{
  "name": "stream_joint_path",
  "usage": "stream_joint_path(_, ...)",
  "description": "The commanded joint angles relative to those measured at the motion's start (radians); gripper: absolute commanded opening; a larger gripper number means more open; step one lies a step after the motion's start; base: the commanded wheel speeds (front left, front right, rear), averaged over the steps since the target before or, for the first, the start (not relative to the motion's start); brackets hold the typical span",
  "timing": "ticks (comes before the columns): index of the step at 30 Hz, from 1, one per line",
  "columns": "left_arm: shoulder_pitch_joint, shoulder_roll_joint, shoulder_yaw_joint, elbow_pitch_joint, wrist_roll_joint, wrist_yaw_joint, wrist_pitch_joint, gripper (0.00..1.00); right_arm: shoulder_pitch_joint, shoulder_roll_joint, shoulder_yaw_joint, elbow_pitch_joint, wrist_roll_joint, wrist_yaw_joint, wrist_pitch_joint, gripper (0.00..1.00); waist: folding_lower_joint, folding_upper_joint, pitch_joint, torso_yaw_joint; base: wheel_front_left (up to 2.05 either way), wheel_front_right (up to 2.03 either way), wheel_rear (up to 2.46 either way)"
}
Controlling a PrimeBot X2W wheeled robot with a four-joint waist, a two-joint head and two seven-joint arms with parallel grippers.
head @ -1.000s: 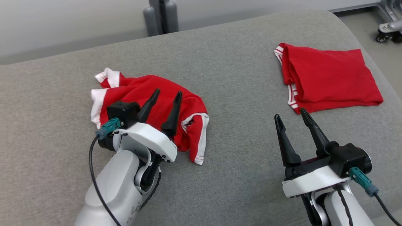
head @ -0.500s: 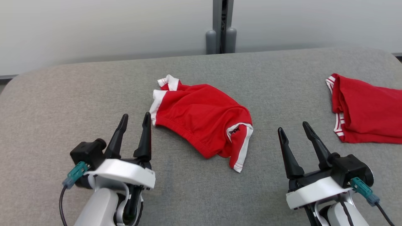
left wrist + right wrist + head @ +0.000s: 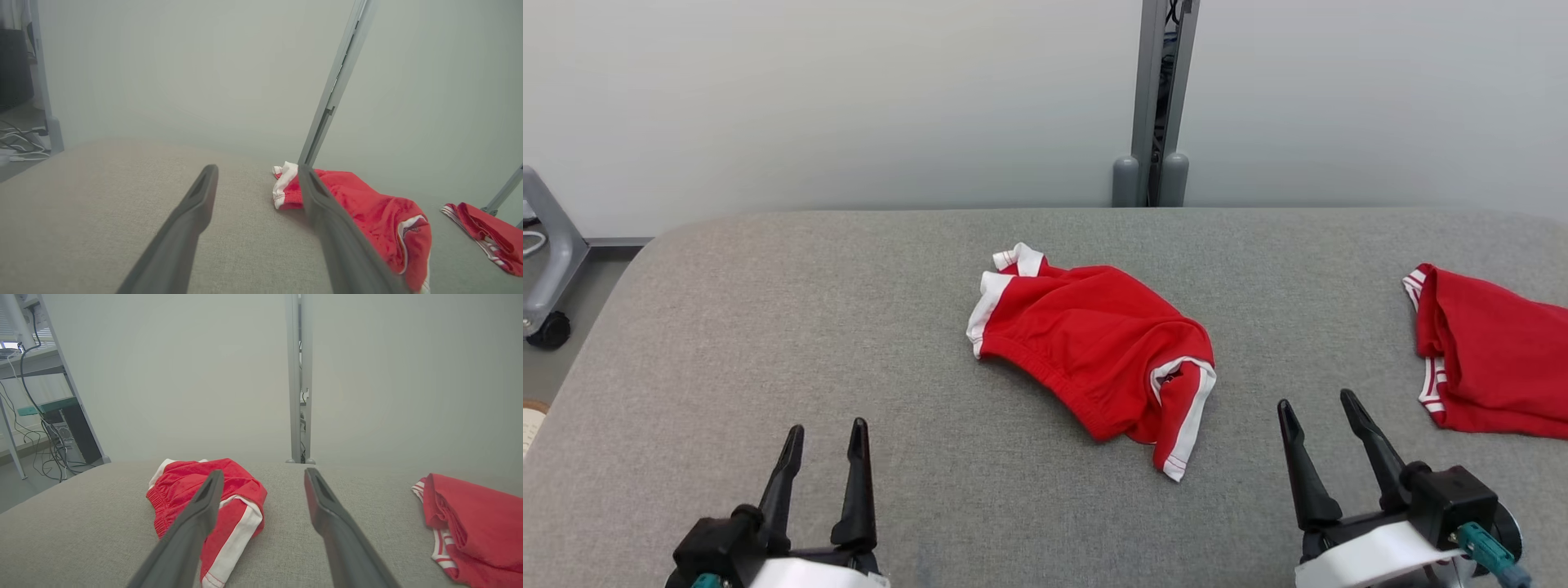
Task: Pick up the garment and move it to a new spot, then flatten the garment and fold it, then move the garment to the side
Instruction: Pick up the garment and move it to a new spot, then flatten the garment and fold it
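crumpled garment mid-worktop, both tools empty

garment (image 3: 1094, 351): red shorts with white trim, bunched in a heap about the middle of the grey fabric-covered worktop (image 3: 768, 327), a little toward the far edge. not flattened, no fold made. a second red piece (image 3: 1486, 367), already folded, lies at the right edge, well apart from the heap.

left tool (image 3: 827, 426): fingers spread, holding nothing, at the near edge toward the left corner. right tool (image 3: 1316, 399): fingers spread, holding nothing, at the near edge toward the right.

key relation: the heap lies between the two tools and farther in. its long axis runs on a diagonal, from the white-trimmed end at far left to the white-striped leg end at near right. the striped end points at the right tool, so the right arm looks nearer. the left arm has the longer reach, to the waistband side.

judgement: flattening likely needs one tool at each end of that diagonal.
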Motion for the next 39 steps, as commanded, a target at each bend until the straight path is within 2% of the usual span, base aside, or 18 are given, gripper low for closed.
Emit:
stream_joint_path(1,0.02,0.0,0.013,-0.014,0.029,0.003,-0.002,1.0,0.019,-0.008,-0.003,0.004,0.004,0.0,0.0,1.0,0.0,-0.0001,-0.012,0.005,0.0,0.0,0.0)
stream_joint_path(4,0.06,-0.006,0.057,-0.064,0.112,-0.002,-0.001,1.0,0.056,-0.014,-0.011,-0.001,0.007,0.0,0.0,1.0,0.0,-0.0001,-0.03,0.011,0.0,0.0,0.0)
stream_joint_path(8,0.094,-0.012,0.084,-0.094,0.172,-0.012,-0.001,1.0,0.085,-0.015,-0.013,-0.007,0.009,0.0,0.0,1.0,0.0,-0.0001,-0.044,0.013,0.0,0.0,0.0)
stream_joint_path(39,0.096,-0.014,0.061,-0.035,0.167,-0.011,-0.002,1.0,0.093,-0.008,0.001,-0.008,0.016,0.0,0.0,1.0,0.0,-0.0001,-0.054,-0.012,0.0,0.0,0.0)
